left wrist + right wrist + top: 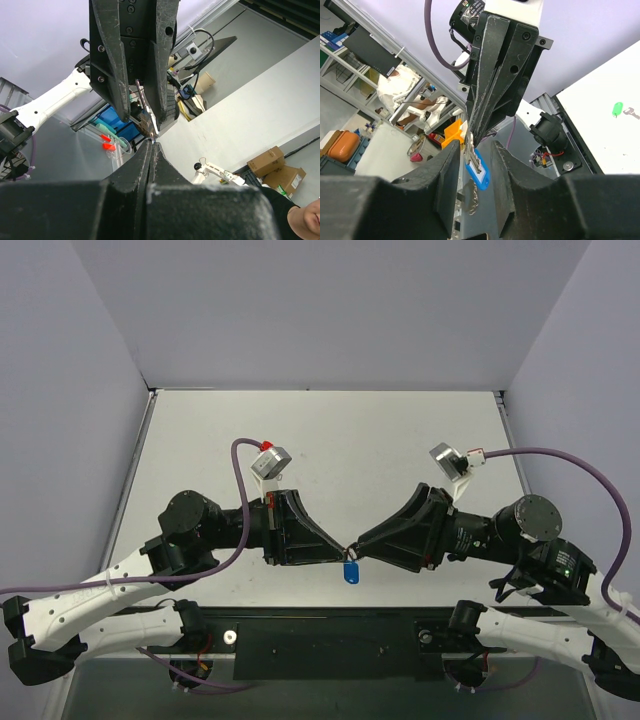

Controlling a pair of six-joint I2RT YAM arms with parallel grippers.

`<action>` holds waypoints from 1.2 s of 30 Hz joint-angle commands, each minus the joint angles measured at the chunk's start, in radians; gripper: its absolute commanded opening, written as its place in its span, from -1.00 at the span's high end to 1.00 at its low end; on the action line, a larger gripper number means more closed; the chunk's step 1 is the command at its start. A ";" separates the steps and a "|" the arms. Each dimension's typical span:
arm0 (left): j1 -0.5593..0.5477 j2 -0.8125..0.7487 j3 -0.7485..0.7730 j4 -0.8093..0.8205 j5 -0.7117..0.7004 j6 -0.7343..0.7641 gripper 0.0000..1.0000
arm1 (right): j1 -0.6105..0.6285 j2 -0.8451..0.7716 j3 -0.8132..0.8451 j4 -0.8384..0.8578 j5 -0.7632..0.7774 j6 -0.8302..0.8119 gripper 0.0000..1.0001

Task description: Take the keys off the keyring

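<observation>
My two grippers meet tip to tip above the table's near middle. My left gripper [342, 548] is shut on the head of the small silver key [473, 156]; it also shows in the left wrist view [152, 145] and, from the front, in the right wrist view [479, 131]. The blue keyring tag [350, 572] hangs just below the key, clear of the table, and also shows in the right wrist view [482, 176]. My right gripper [475, 150] is open, its fingers either side of the key's blade without closing on it. It also shows in the top view [362, 543].
A green tag [617, 109] with a small key [631, 113] lies on the white table [330, 440], far from both grippers. The black base rail [330, 635] runs along the near edge. Grey walls close in the back and sides.
</observation>
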 commanded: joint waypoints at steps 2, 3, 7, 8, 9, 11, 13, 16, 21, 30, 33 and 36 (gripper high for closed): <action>-0.003 -0.006 0.013 0.043 0.000 -0.003 1.00 | 0.001 0.019 0.032 0.094 0.007 0.011 0.60; -0.003 -0.006 0.012 0.045 0.002 -0.006 1.00 | 0.001 0.024 0.033 0.094 0.005 0.014 0.63; -0.003 -0.009 0.003 0.054 0.003 -0.013 1.00 | 0.001 0.027 0.033 0.097 0.004 0.017 1.00; -0.003 -0.009 -0.003 0.060 0.003 -0.015 1.00 | 0.001 0.025 0.032 0.097 0.004 0.019 1.00; -0.003 -0.009 -0.006 0.068 0.008 -0.023 1.00 | 0.001 0.024 0.029 0.097 0.007 0.020 1.00; -0.003 -0.009 -0.014 0.094 0.011 -0.041 1.00 | 0.001 0.018 0.023 0.106 0.008 0.025 1.00; -0.003 -0.009 -0.025 0.114 0.016 -0.053 1.00 | 0.000 0.016 0.018 0.117 0.007 0.026 1.00; -0.003 -0.003 -0.031 0.143 0.019 -0.085 1.00 | 0.001 0.015 0.013 0.138 -0.010 0.028 1.00; -0.003 0.020 -0.066 0.277 0.045 -0.179 1.00 | 0.015 0.019 0.026 0.164 -0.044 0.009 1.00; -0.003 0.060 -0.135 0.355 0.043 -0.312 1.00 | 0.079 0.053 0.086 0.107 -0.094 -0.070 1.00; -0.003 0.069 -0.141 0.358 0.046 -0.334 1.00 | 0.104 0.062 0.099 0.072 -0.082 -0.096 1.00; -0.003 0.072 -0.146 0.358 0.046 -0.346 1.00 | 0.113 0.071 0.107 0.058 -0.074 -0.103 1.00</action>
